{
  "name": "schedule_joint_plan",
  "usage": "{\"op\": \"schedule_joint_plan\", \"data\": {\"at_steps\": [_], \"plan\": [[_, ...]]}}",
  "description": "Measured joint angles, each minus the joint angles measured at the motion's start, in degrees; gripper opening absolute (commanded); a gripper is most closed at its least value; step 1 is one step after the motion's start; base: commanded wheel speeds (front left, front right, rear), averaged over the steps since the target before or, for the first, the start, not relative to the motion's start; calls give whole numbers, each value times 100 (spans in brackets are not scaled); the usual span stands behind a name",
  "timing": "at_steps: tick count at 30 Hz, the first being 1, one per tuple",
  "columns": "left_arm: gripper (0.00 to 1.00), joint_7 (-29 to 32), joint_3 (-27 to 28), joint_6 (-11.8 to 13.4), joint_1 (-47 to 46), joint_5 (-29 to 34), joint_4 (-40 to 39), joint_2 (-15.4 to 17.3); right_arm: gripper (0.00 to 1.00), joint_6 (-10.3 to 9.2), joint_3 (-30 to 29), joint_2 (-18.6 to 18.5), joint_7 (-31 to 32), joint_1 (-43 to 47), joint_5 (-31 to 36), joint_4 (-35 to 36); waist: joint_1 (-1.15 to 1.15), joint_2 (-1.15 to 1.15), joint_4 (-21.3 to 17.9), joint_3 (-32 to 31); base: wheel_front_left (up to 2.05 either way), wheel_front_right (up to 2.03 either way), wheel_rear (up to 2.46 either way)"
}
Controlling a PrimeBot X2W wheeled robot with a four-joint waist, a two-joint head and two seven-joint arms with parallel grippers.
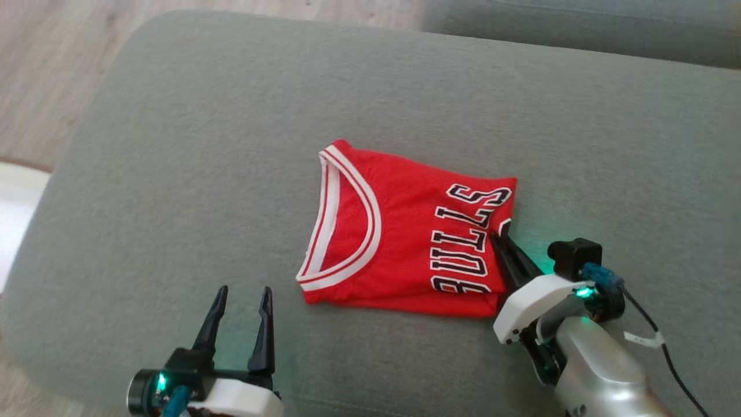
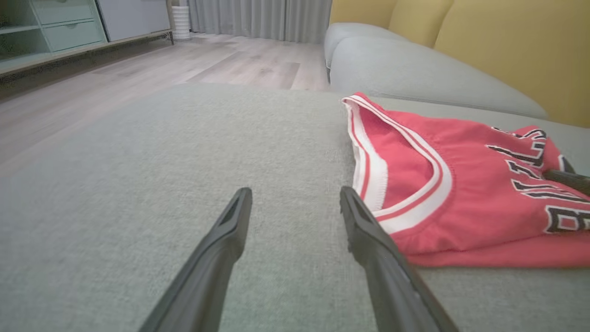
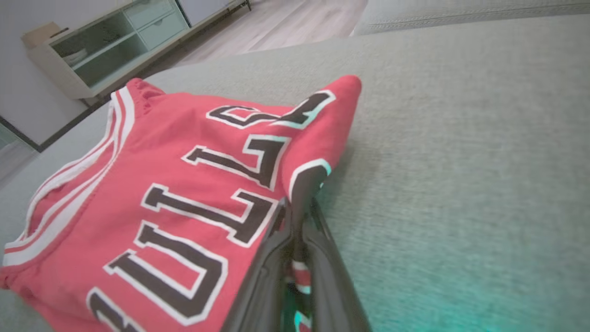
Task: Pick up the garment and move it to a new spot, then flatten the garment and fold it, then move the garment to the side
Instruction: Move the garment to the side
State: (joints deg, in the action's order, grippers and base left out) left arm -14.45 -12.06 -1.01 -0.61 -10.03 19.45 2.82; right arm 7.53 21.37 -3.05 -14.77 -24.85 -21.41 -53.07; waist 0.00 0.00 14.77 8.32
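Red Bulls jersey point(image 1: 399, 237) lies folded on the grey seat cushion point(image 1: 173, 145), roughly mid-cushion. White-trimmed neckline points to the cushion's left side, black BULLS lettering to its right. Right gripper point(image 1: 501, 236) is clenched on the jersey's right edge, next to the lettering. Right wrist view has both fingers pinched together with red fabric and a bit of striped trim between them, cloth bunched at the tips. Left gripper point(image 1: 243, 291) is released: fingers spread wide, nothing between them, low over bare cushion near its front edge, just off the jersey's lower-left corner, not touching it. Its tips don't touch the cushion. Past the cushion's far edge sit a second grey cushion point(image 1: 579, 29) and a yellow backrest point(image 2: 507, 46). Off the cushion's left side: wood floor point(image 2: 138, 69), pale cabinet point(image 3: 106, 50).
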Motion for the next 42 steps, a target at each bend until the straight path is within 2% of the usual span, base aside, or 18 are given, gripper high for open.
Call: {"op": "schedule_joint_plan", "data": {"at_steps": [4, 9, 16, 17, 23, 28, 34, 38, 42], "plan": [[100, 0, 96, -2, -3, 58, -25, 1, 0, 0, -298, 20, 13, 153, 92, 254, 0, 0, -411, -32, 0, 0, 0], [100, 0, 100, -58, -44, 113, -45, 1, 0, 0, -499, 14, 14, 364, 238, 589, 0, 0, -1158, -52, 0, 0, 0], [100, 0, 80, -127, -372, 178, -38, 1, 0, 0, -502, 11, 14, 560, 238, 975, 0, 0, -2413, -11, 0, 0, 0], [100, 0, 80, -127, -372, 178, -38, 1, 0, 0, -502, 11, 14, 560, 238, 975, 0, 0, -2413, -11, 0, 0, 0], [100, 0, 86, -181, -413, 269, -13, -1, 0, 0, -444, 10, 14, 709, 88, 1209, 0, 0, -3443, 71, 0, 0, 0], [100, 0, 99, -257, -444, 355, 21, -1, 0, 0, -352, 13, 14, 709, -37, 1388, 0, 0, -4120, 193, 0, 0, 0], [100, 0, 102, -312, -608, 415, 64, -2, 0, 0, -417, 16, 14, 698, -70, 1481, 0, 0, -4437, 412, 0, 0, 0], [100, 0, 166, -364, -604, 513, 79, -2, 0, 0, -531, 20, 14, 603, -2, 1564, 0, 0, -4440, 481, 0, 0, 0], [100, 0, 287, -410, -605, 591, 87, 1, 0, 0, -771, 25, 14, 135, 319, 1561, 0, 0, -4357, 556, 0, 0, 0]]}}
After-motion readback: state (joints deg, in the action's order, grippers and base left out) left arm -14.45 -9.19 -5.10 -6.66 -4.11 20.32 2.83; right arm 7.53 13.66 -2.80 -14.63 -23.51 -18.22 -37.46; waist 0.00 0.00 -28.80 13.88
